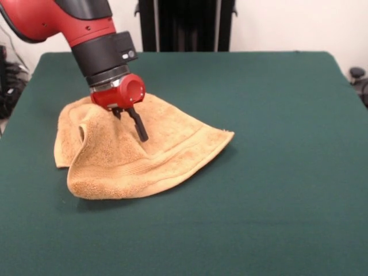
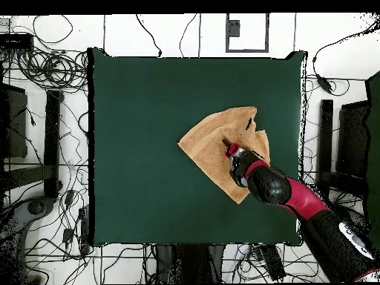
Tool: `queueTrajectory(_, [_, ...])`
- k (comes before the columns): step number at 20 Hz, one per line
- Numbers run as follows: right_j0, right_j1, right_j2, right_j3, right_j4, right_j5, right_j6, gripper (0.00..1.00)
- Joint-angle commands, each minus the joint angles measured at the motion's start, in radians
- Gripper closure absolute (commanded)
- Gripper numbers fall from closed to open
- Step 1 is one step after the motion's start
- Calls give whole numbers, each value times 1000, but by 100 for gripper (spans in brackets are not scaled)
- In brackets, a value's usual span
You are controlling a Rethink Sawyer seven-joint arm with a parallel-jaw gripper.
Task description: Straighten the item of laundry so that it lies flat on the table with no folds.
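Note:
The tan-orange towel (image 1: pixel 167 152) lies left of the middle of the dark green table (image 1: pixel 276 184), bunched, with a raised fold on its left side and one corner pointing right. A woven band runs along its near hem. My gripper (image 1: pixel 135 127) hangs from the red wrist and reaches down onto the towel's upper middle, touching the cloth. In the overhead view the towel (image 2: pixel 208 141) lies right of the middle of the table (image 2: pixel 141 148), with the gripper (image 2: pixel 226 142) over its right part and the arm covering its lower right.
The robot's black pedestal (image 1: pixel 187 26) stands behind the table's far edge. Cables (image 2: pixel 52 70) and black stands (image 2: pixel 52 141) lie on the floor round the table. Bare green cloth stretches to the right of the towel and in front of it in the front view.

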Motion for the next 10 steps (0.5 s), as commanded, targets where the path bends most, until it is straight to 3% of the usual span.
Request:
queueTrajectory(1, [109,129,31,33,37,156,9,0])
queueTrajectory(10, [112,125,36,43,56,162,13,0])
